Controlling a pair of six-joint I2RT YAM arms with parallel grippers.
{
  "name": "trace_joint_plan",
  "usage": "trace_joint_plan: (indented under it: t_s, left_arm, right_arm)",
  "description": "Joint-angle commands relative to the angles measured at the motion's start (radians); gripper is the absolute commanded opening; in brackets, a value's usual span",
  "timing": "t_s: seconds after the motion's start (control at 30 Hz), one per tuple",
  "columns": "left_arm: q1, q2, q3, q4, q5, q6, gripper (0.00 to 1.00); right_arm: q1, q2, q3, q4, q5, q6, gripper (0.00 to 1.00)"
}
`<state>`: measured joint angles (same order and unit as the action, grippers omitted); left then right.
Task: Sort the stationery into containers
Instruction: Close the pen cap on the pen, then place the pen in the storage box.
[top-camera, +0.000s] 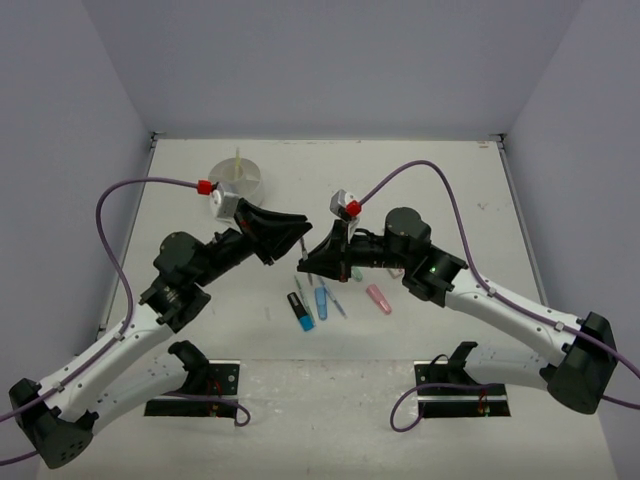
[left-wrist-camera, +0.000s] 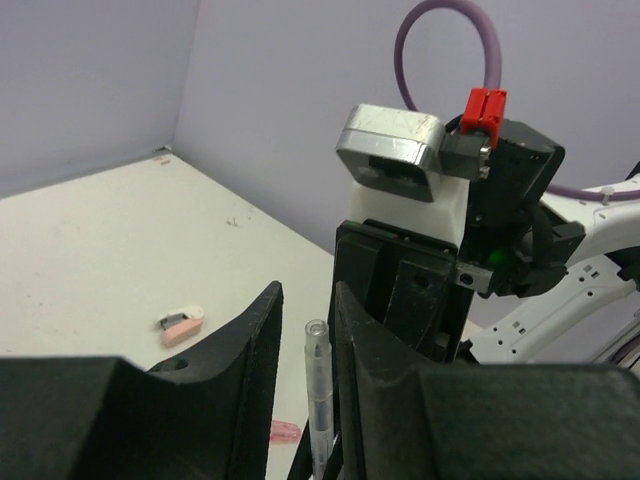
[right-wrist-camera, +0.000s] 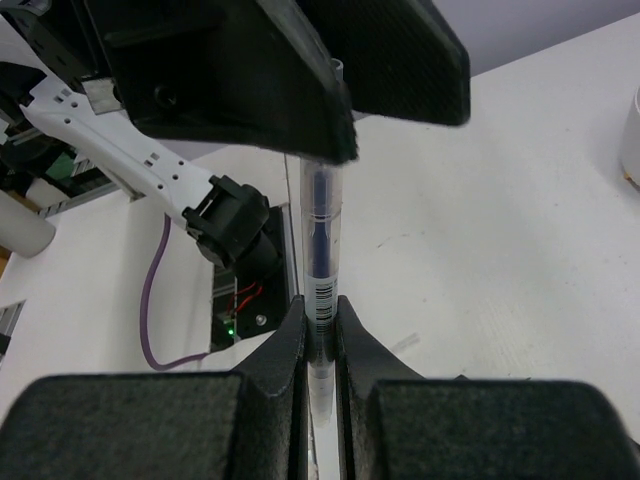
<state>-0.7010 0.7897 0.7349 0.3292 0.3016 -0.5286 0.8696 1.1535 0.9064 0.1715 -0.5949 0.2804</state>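
Observation:
My right gripper (top-camera: 309, 262) (right-wrist-camera: 318, 310) is shut on a clear thin pen (right-wrist-camera: 321, 230) with a dark refill and a barcode label, held above the table's middle. My left gripper (top-camera: 298, 233) (left-wrist-camera: 305, 305) faces it. Its jaws stand a little apart around the pen's far end (left-wrist-camera: 318, 390), with a gap on one side. The round white tub (top-camera: 255, 182) sits at the back left with a yellow stick (top-camera: 238, 160) upright in it. Loose stationery lies under the grippers: a black blue-capped highlighter (top-camera: 300, 311), a blue pen (top-camera: 320, 300), a pink highlighter (top-camera: 378, 298).
A pink eraser (left-wrist-camera: 182, 326) lies on the table beyond the left gripper. The tub's rim (right-wrist-camera: 631, 140) shows at the right edge of the right wrist view. Both arm bases and black clamp plates (top-camera: 195, 385) stand at the near edge.

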Motion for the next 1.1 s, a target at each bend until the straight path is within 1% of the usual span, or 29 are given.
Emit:
trace_joint_plan:
  t_s: [0.0,0.07,0.13,0.27,0.33,0.4,0.63,0.73,0.8,0.87,0.93,0.97,1.0,1.03,1.07]
  left_arm:
    - [0.003,-0.004,0.016,0.000,0.039,0.020,0.19]
    - [0.003,-0.007,0.005,0.007,0.057,0.013,0.07]
    - [0.002,-0.009,0.004,-0.007,0.071,0.012,0.01]
    - [0.003,-0.013,-0.015,-0.004,0.090,-0.008,0.00]
    - [0.003,-0.009,-0.050,0.013,0.119,-0.039,0.00]
    - [0.003,-0.001,-0.085,0.041,0.144,-0.067,0.00]
    - [-0.014,-0.032,-0.266,0.157,0.161,-0.150,0.00]
    - [-0.041,-0.040,-0.279,0.129,0.134,-0.128,0.00]
    - [-0.045,-0.049,-0.268,0.093,0.110,-0.107,0.00]
    - [-0.045,-0.061,-0.223,0.033,0.092,-0.072,0.00]
    - [-0.045,-0.043,-0.187,0.007,0.096,-0.049,0.00]
    - [-0.045,-0.020,-0.142,-0.021,0.096,-0.032,0.00]
    - [-0.045,-0.006,-0.123,-0.047,0.075,-0.019,0.00]
    - [-0.045,0.006,-0.100,-0.094,-0.013,-0.009,0.00]
    - [-0.045,0.021,-0.055,-0.161,-0.152,-0.004,0.00]
  right_arm:
    - [0.003,-0.034,0.063,-0.013,-0.002,-0.026,0.00]
    - [0.005,-0.037,0.071,-0.017,0.007,-0.027,0.00]
    - [0.005,-0.041,0.079,-0.018,0.021,-0.027,0.00]
    - [0.003,-0.050,0.100,-0.002,0.079,-0.011,0.00]
    - [0.003,-0.052,0.139,0.026,0.170,0.010,0.00]
    - [-0.002,-0.030,0.196,0.026,0.221,0.013,0.00]
    - [-0.037,0.090,0.512,-0.069,0.238,0.010,0.00]
    - [-0.040,0.120,0.587,-0.096,0.237,0.006,0.00]
    - [-0.040,0.118,0.565,-0.087,0.237,0.005,0.00]
    - [-0.043,0.103,0.473,-0.047,0.245,0.007,0.00]
    - [-0.049,0.100,0.421,-0.019,0.251,0.015,0.00]
    - [-0.060,0.102,0.387,-0.006,0.240,0.019,0.00]
    - [-0.064,0.102,0.365,-0.003,0.236,0.020,0.00]
    - [-0.065,0.101,0.341,-0.013,0.238,0.005,0.05]
    - [-0.065,0.099,0.307,-0.023,0.254,-0.013,0.14]
